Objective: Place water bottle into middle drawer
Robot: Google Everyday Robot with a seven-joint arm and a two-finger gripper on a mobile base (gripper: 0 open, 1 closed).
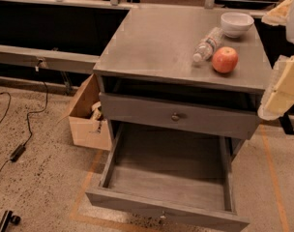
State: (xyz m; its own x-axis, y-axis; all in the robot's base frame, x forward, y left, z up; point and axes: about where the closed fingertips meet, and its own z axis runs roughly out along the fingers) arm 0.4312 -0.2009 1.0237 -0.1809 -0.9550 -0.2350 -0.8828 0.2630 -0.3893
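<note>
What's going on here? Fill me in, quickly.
A one-arm robot is meant to put the water bottle into the middle drawer. The bottle lies on its side on the cabinet top, beside an apple and a white bowl, not yet picked up. The drawer is pulled out. The end effector is at the right edge of the view, apart from the bottle.

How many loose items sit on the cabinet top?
3, all on its right: white bowl at back, water bottle lying beside it, apple frontmost. Gripper at the cabinet's right edge.
</note>
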